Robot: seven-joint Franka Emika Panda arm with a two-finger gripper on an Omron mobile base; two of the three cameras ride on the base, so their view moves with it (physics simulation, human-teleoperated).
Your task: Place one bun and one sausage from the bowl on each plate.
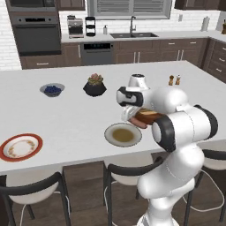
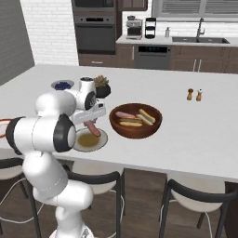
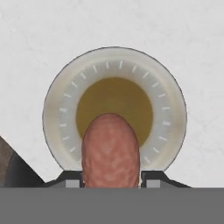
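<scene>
- Here, the end effector [image 3: 111, 183] grips a sausage [image 3: 111, 151] between part-closed fingers.
- Directly beneath it sits the pale grey plate [image 3: 57, 109] on the white worktop [image 2: 195, 135].
- Just beside it stands the reddish-brown bowl [image 2: 135, 129].

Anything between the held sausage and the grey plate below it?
Nothing visible. The gripper holds the sausage right above the pale grey plate, whose brownish centre is bare. The bowl sits off to the side, out of the drop path.
</scene>
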